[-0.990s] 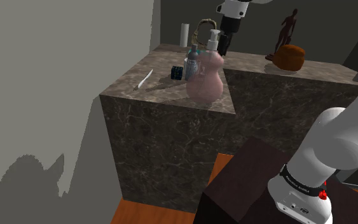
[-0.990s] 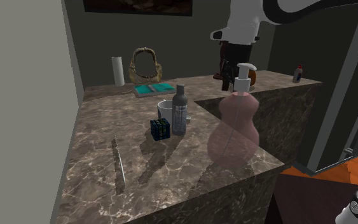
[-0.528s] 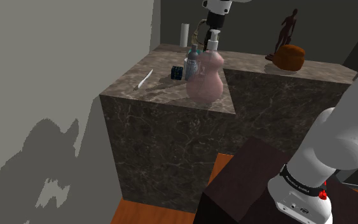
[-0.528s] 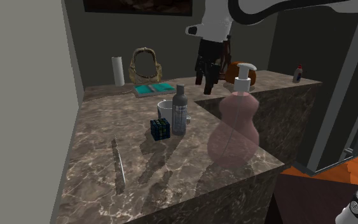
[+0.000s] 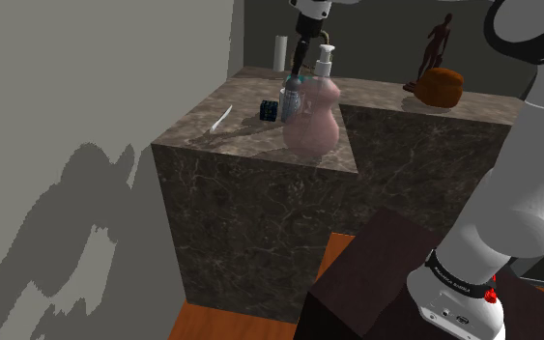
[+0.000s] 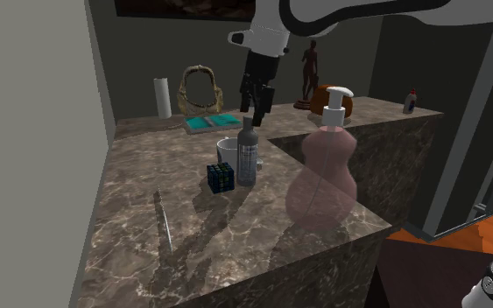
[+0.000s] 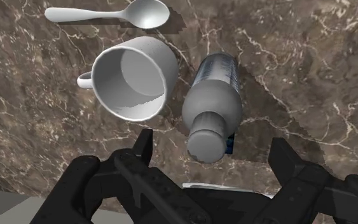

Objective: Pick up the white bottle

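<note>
Bottle [image 7: 212,108] under your spread claw [image 6: 255,107]

You have the grey, pale-labelled bottle standing upright on the brown marble counter [image 6: 130,201], straight beneath the claw. The two black fingers [image 7: 142,149] are spread wide. The cap shows between them and touches neither.

A white mug [image 7: 133,79] sits just beside the bottle on one finger's side, and a white spoon [image 7: 107,14] lies past the mug. A coloured cube [image 6: 221,177] rests just beside the bottle's foot. A pink pump dispenser [image 6: 327,166] stands near the counter's corner, well apart from the claw.

Behind the claw, by the dark back wall, you have a white roll [image 6: 162,97] and a teal tray [image 6: 211,122]. A plain grey wall [image 5: 86,77] flanks the counter, and an orange wood floor [image 5: 231,324] lies below.
</note>
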